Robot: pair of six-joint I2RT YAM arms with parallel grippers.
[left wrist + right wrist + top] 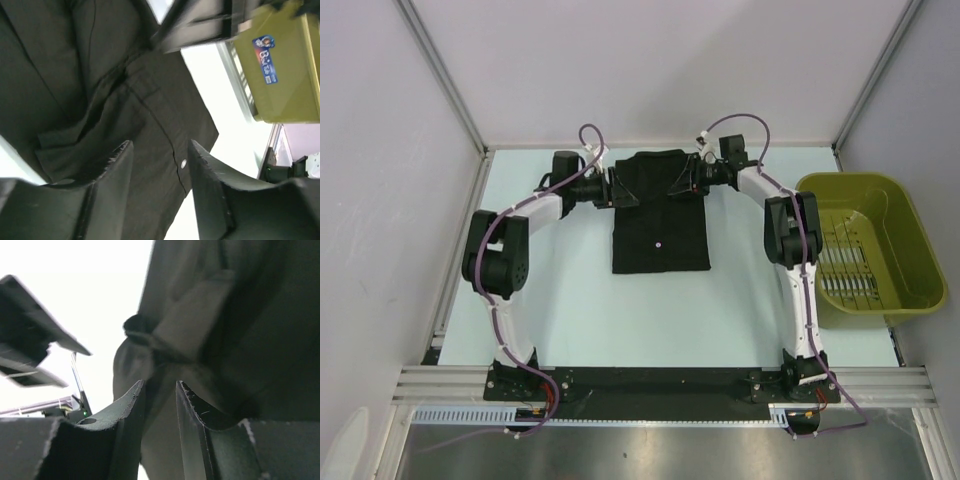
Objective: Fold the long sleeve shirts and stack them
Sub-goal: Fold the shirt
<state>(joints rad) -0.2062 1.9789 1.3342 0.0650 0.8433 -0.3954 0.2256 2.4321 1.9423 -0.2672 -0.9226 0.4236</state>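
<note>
One long sleeve shirt, plain black, lies folded into a narrow rectangle at the back middle of the table. My left gripper is at the left edge of its upper part. In the left wrist view its fingers stand apart over the buttoned front, pinching nothing. My right gripper is at the shirt's upper right. In the right wrist view its jaws leave a narrow gap, with a bunched knot of black fabric just beyond the tips and no cloth clamped.
An olive-green plastic basket stands at the right edge of the table, also seen in the left wrist view. Grey walls with metal rails enclose the back and sides. Both arm bases sit at the near edge.
</note>
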